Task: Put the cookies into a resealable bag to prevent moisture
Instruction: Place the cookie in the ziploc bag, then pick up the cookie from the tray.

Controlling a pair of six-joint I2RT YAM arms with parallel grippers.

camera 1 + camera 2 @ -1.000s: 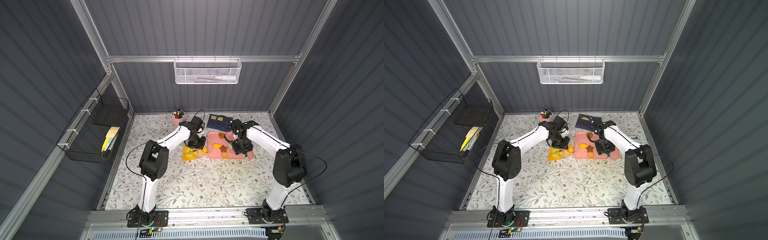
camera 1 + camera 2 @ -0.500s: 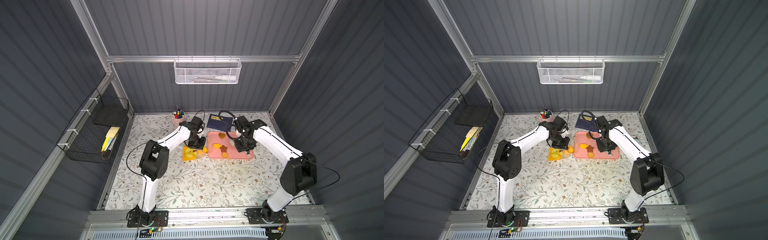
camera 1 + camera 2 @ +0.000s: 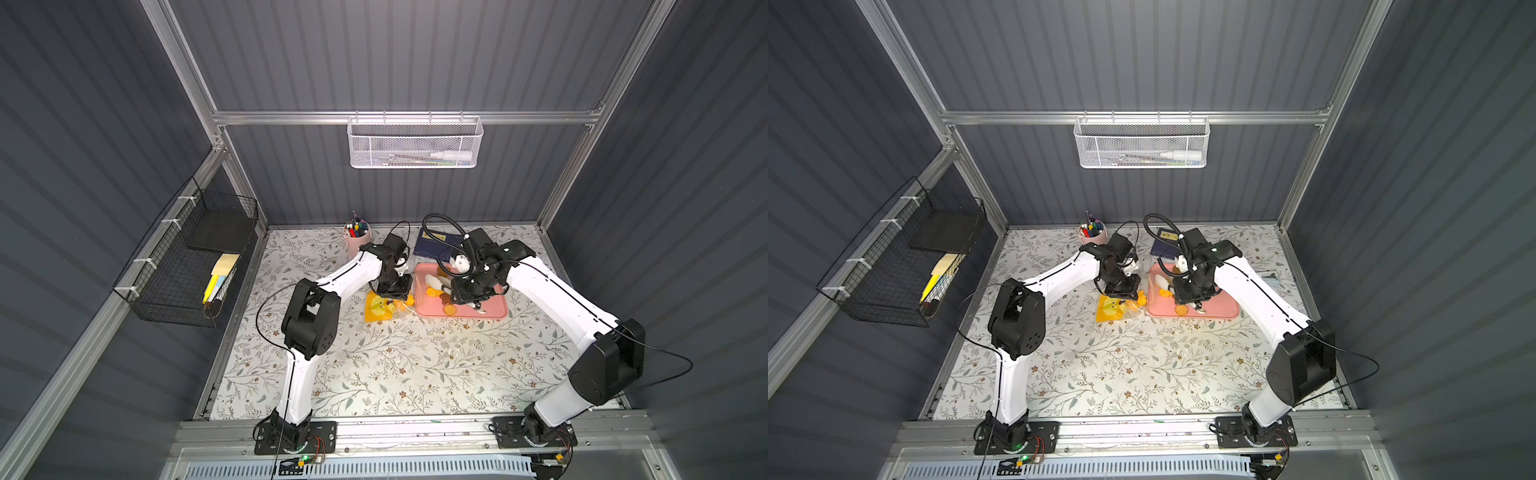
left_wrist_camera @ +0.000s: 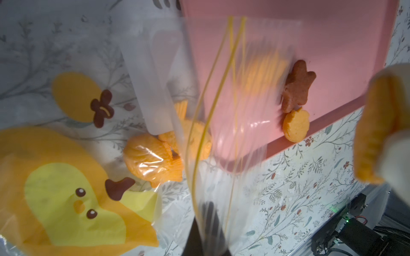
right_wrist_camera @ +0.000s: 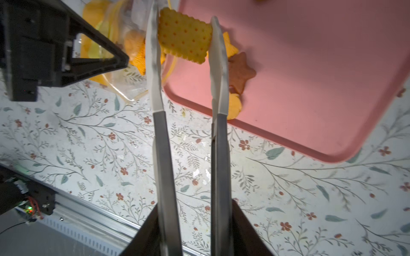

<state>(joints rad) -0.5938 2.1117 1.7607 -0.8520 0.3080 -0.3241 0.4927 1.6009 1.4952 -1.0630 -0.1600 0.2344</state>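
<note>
- In both top views the left gripper (image 3: 392,293) points down over the floral-print tabletop (image 3: 395,374), at the far end of the clear crinkly plastic resealable bag (image 3: 382,308) with its orange-yellow print. From up there its grip is too small to judge.
- The left wrist view settles it. The jaws are pressed together on the bag's yellow-lined mouth edge, and the film stands up from them.
- That same view looks through the film to several orange cookies (image 4: 153,159) lying inside the bag. In the top views they are only a speck of colour.
- Just right of the bag lies the pink rectangular tray (image 3: 486,309). In the left wrist view the raised film overlaps its corner.
- On the tray, by the rim, a brown star-shaped cookie (image 5: 240,73) touches a small round orange cookie (image 5: 234,106). Both wrist views show this pair.
- The right gripper (image 5: 183,20) has its long white-tipped fingers partly spread. They pinch a yellow rectangular dotted biscuit (image 5: 184,38) by two opposite edges, at the tray's end nearest the bag.
- Only the right wrist view shows the biscuit's dotted face. In the left wrist view it is a blurred orange slab between white tips.
</note>
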